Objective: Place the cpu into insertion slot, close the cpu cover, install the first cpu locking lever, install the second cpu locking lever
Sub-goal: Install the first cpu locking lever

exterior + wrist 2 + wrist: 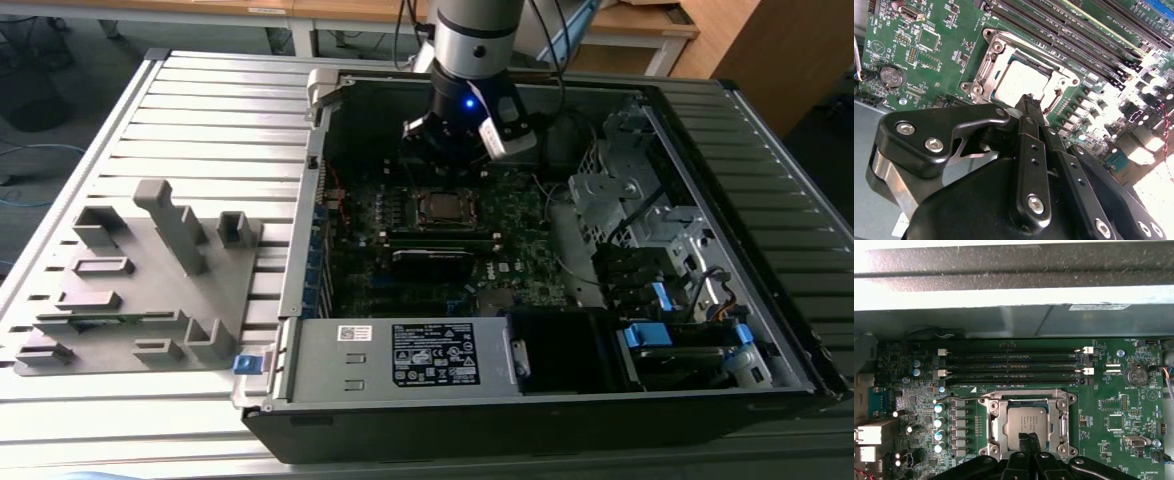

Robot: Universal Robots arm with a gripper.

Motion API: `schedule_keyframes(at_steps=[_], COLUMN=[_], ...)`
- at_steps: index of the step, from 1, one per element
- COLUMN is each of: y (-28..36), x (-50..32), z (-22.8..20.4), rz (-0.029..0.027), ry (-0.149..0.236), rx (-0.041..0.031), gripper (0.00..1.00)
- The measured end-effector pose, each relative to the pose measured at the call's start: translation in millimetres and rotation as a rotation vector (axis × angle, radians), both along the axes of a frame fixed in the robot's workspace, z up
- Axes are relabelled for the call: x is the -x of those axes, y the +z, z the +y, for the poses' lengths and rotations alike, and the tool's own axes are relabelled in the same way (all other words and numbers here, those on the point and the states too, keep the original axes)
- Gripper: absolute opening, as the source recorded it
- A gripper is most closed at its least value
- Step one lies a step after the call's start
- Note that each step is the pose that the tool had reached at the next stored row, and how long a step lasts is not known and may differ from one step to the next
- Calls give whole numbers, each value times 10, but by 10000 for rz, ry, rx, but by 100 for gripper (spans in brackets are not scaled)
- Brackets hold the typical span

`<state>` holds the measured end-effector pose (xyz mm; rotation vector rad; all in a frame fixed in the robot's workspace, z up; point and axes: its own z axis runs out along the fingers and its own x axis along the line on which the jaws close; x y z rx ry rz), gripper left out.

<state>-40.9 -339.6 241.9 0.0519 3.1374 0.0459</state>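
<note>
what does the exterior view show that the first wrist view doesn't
The exterior view adds the grey parts tray, the labelled power supply and the arm reaching into the open computer case. The first wrist view adds the coin battery and a capacitor row. Both share the cpu, framed by the cpu cover.

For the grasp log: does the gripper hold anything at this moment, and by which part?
Nothing is held. The black fingers meet tip to tip, with nothing between them, just over the silver-beige square cpu.
</note>
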Motion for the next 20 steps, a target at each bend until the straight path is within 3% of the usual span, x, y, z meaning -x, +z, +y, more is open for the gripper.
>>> schedule_keyframes(at_steps=[14,20], y=[25,25], x=[1,44], z=[1,0], rz=[-3,-3], ry=[1,1], rx=[-6,-5], gripper=[11,11])
